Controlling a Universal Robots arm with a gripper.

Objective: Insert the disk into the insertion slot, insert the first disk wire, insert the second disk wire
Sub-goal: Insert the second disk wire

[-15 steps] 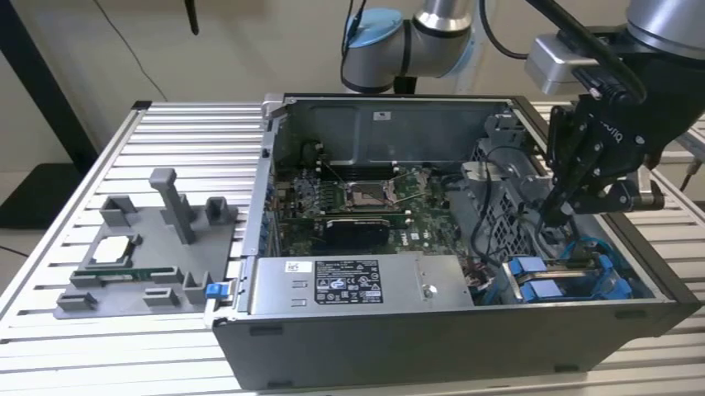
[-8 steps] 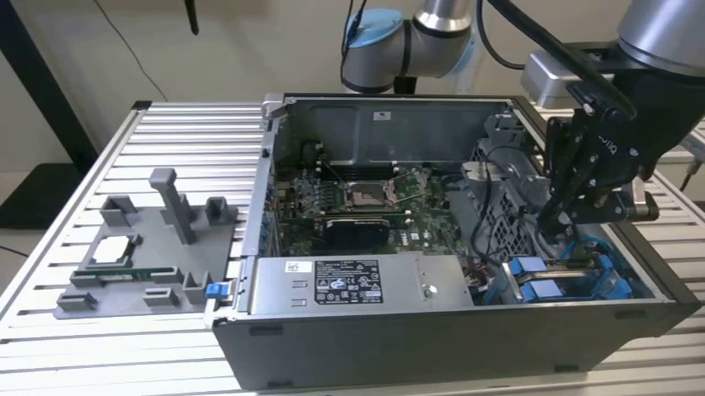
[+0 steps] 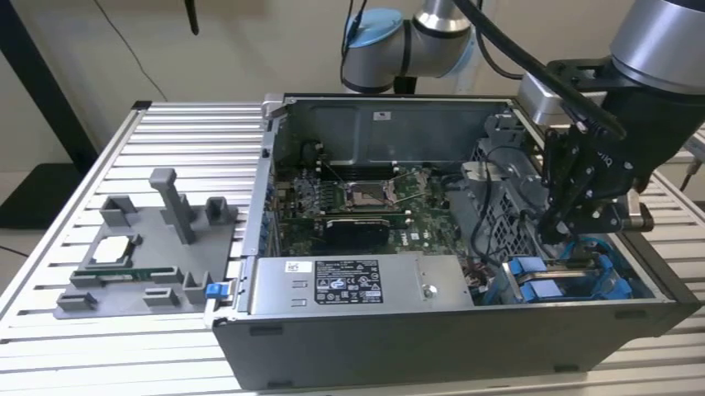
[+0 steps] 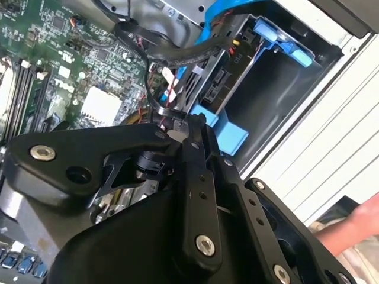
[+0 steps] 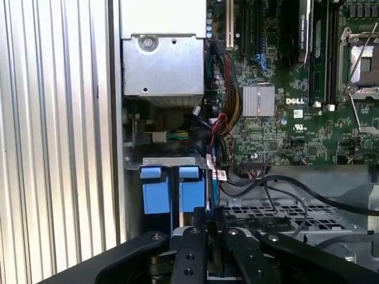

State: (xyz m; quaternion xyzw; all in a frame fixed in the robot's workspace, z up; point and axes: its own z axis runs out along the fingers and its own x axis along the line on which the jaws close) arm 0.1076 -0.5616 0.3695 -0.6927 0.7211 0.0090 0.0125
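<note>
Bright blue disk (image 3: pixel 551 280) carrier, green motherboard (image 3: pixel 364 198), grey ribbed table (image 3: pixel 165 140).

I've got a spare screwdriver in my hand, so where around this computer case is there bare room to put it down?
The ribbed metal table is bare behind the grey fixture tray, between it and the computer case, and along the front edge. Inside the case it is crowded: motherboard, cables, and the gripper down at the blue drive carriers.
</note>
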